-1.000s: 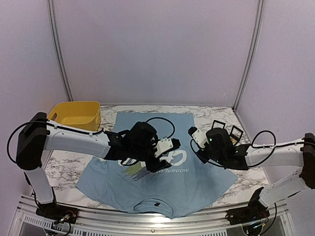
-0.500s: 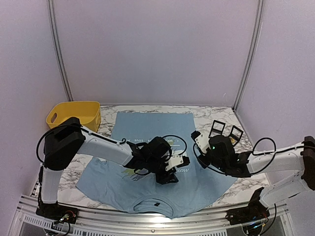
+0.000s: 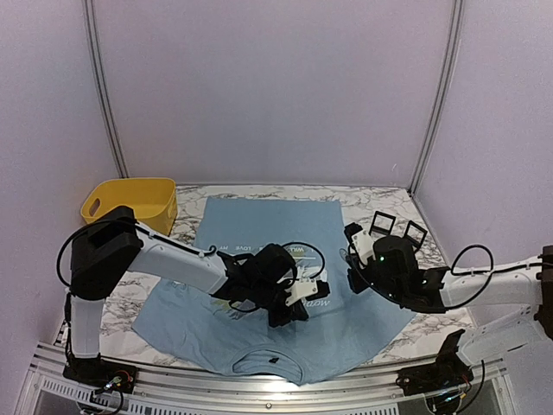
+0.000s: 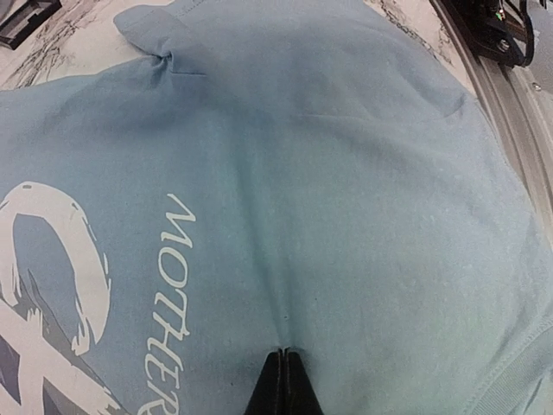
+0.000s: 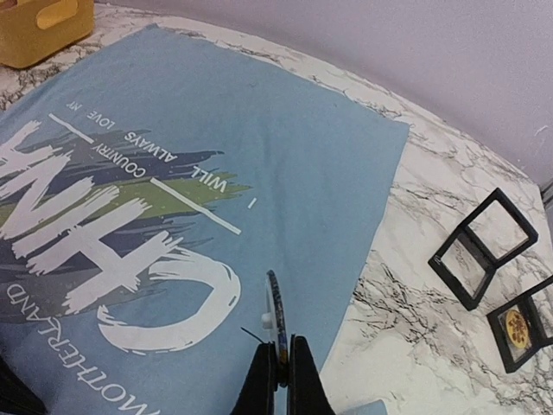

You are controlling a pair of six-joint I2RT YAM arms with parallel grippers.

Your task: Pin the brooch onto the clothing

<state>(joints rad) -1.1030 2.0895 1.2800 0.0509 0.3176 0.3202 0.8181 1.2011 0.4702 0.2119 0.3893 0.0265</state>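
**Pinning station: shirt, brooch, two grippers**

T-shirt (image 3: 259,216) is laid flat on marble table (image 3: 359,197), collar at the near edge; left gripper (image 4: 281,372) is closed on a pinched crease beside the "MOTHER" lettering; right gripper (image 5: 278,353) is clamped on brooch (image 5: 273,307), held edge-up beside the large C; black frames (image 5: 478,246) are placed beyond; yellow bin (image 3: 130,201) is set far left.

Overhead camera, high behind the near edge, looks down and forward over the whole table (image 3: 384,201) and shirt (image 3: 268,220). Left wrist camera sits close over the shirt's fabric. Right wrist camera looks from farther off across its lettering (image 5: 104,233) toward the yellow bin (image 5: 39,26). All share the shirt.
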